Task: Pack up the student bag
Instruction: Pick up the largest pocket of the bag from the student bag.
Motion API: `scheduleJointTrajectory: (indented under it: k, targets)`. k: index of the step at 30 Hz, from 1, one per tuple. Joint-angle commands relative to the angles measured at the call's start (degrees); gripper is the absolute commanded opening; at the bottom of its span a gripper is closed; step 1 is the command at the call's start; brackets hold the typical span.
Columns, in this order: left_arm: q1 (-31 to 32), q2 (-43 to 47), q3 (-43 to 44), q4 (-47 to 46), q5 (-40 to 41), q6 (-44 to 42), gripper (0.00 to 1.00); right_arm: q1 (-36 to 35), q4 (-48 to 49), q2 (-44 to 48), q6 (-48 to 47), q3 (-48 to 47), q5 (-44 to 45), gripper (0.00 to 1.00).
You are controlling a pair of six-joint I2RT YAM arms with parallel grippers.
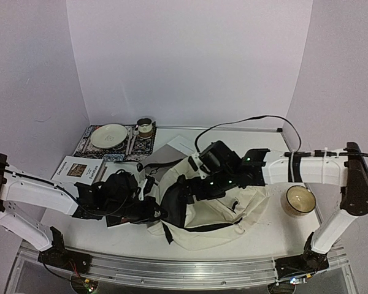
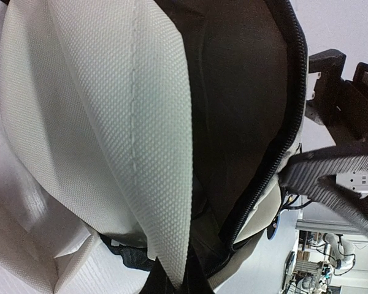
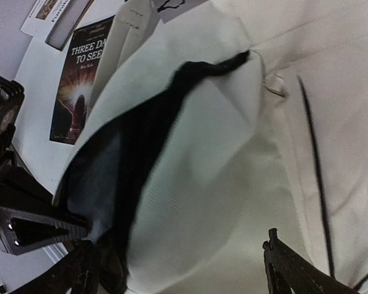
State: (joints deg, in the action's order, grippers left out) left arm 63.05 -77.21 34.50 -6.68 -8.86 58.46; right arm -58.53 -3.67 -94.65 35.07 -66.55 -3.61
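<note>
Propping open the student bag (image 1: 227,214), which is lying on the tabletop (image 1: 110,242).
My left hand (image 1: 134,195) is pinching the bag's rim; my right hand (image 3: 172,236) is hovering spread above the cloth. I am aiming to lift that rim high, mouth gaping.

Cream, coarse-woven cloth on the student bag (image 2: 98,122), rimmed with a black zipper (image 2: 276,153) around a dark lining; black strap (image 1: 166,233) at its near edge. Far left, a dark place mat (image 1: 86,146) with a pale ornamental pattern under an off-white plate (image 1: 108,135). At left, a white book (image 1: 78,169) with a brown cover picture; beside the bag a black book (image 3: 80,79) with an orange glow and white lettering. At right, a brown-rimmed bowl (image 1: 299,199), tan inside. White left arm (image 1: 30,191) and right arm (image 1: 306,166) with black joints; white surface (image 1: 276,242); pale lilac walls (image 1: 190,61).
</note>
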Motion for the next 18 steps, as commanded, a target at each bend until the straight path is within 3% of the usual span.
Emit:
scheduleJointTrajectory:
  k: [1, 12, 18]
  targets:
    - [0.65, 0.81, 0.89, -1.50, -0.02, -0.97, 0.00, -1.36, 0.28, -6.03, 0.74, -5.05, 1.87, 0.87]
    - [1.12, 0.05, 1.97, -1.41, -0.90, -3.76, 0.00, 2.70, -15.55, 3.38, -10.21, -6.98, 19.42, 0.02]
    - [2.17, -3.79, 7.13, -1.47, -2.63, -6.42, 0.00, 6.74, -21.57, 11.43, -16.17, -8.18, 23.48, 0.00]
